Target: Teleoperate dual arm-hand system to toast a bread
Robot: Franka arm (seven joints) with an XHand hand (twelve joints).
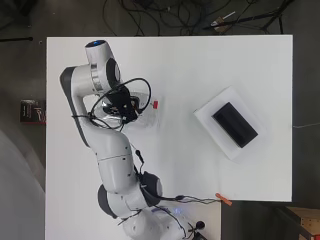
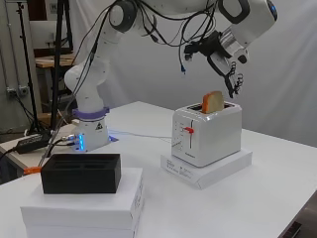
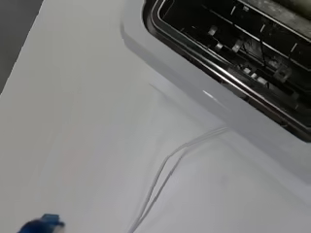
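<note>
So right now the bread slice [image 2: 213,102] is sitting in the toaster [image 2: 207,133] slot, still poking up well above the top. My hand [image 2: 232,74] is hovering just above and beside it, fingers hanging relaxed, holding nothing. The red lever [image 2: 188,130] on the toaster's front is up, so I figure the next bit is pushing it down. Trick is to come round to the front, land one fingertip squarely on that lever, then press straight down so the toaster doesn't skid off its white box [image 2: 208,168].
</note>
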